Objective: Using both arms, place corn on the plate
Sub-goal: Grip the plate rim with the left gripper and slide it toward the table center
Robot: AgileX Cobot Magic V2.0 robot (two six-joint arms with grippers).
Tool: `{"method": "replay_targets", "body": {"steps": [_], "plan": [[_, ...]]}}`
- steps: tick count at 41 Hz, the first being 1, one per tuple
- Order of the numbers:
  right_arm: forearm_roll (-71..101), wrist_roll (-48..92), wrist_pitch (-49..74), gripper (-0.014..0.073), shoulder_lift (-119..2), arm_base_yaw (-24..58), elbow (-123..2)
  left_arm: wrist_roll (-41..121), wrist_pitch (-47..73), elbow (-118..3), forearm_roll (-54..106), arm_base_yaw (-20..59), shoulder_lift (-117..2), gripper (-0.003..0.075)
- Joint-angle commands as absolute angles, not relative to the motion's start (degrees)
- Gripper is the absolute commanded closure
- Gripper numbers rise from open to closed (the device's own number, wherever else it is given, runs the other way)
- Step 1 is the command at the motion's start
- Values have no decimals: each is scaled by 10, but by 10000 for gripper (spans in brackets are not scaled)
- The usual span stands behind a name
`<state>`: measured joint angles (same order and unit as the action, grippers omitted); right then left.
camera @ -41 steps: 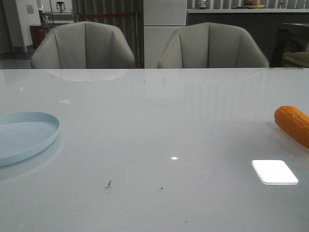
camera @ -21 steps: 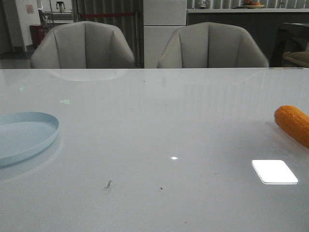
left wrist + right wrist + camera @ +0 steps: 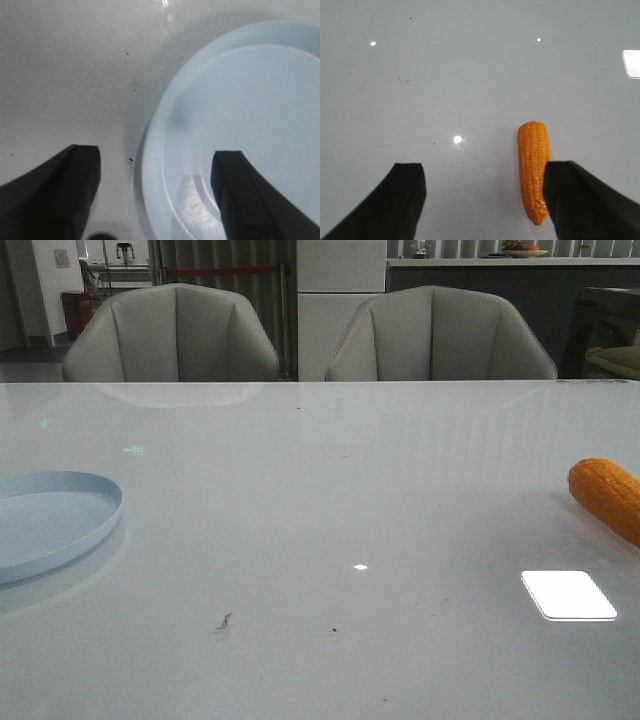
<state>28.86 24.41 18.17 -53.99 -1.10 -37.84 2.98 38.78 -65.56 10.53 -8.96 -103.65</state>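
The white glossy table point(image 3: 320, 490) fills most of the front view, with two pale grey chairs point(image 3: 172, 332) behind its far edge and a bright rectangular glare patch point(image 3: 568, 595) near the right side. A few small dark specks point(image 3: 224, 621) lie on the near middle of the surface.

The plate point(image 3: 60, 515) sits at the left edge of the table, round, shallow and pale blue with a low raised rim; its left part is cut off by the frame in the front view. In the left wrist view the plate point(image 3: 240, 130) is smooth and plain, with a faint dull smudge on its floor, and part of it runs out of the picture.

The corn point(image 3: 607, 496) lies at the far right edge of the table, well apart from the plate, orange, with only one rounded end showing in the front view. In the right wrist view the corn point(image 3: 534, 170) lies flat on the bare table, its rows of bumpy kernels clear, one end narrower than the other; one side of it is hidden behind a dark finger.

The left gripper point(image 3: 157, 192) hangs over the plate's rim with its jaws spread wide, one finger over the table and one over the plate, holding nothing. The right gripper point(image 3: 485, 200) is also spread wide and empty, the corn just inside one finger. Neither arm shows in the front view
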Motion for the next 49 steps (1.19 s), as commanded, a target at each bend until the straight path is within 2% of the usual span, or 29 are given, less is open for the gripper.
{"method": "replay_targets", "body": {"steps": [1, 15, 18, 21, 26, 27, 29, 36, 49], "plan": [[299, 247, 155, 3, -535, -11, -400, 26, 380, -683, 113, -90, -1040, 211], [299, 247, 160, 3, -535, -11, -400, 26, 374, -687, 113, -90, -1076, 213], [299, 247, 160, 3, -535, -11, -400, 26, 374, -687, 113, -90, -1076, 248], [299, 247, 160, 3, -535, -11, -400, 26, 374, -687, 113, -90, -1076, 349], [299, 247, 160, 3, -535, -11, -400, 28, 374, -687, 113, -90, -1076, 622], [299, 247, 160, 3, -535, -11, -400, 29, 374, -687, 113, -90, -1076, 644], [299, 247, 160, 3, -535, -11, -400, 30, 374, -687, 113, -90, -1076, 610], [299, 247, 162, 3, -535, -11, -400, 39, 380, -691, 128, -90, -1067, 624], [299, 247, 167, 3, -535, -11, -400, 170, 422, -733, 289, -69, -1030, 624]]}}
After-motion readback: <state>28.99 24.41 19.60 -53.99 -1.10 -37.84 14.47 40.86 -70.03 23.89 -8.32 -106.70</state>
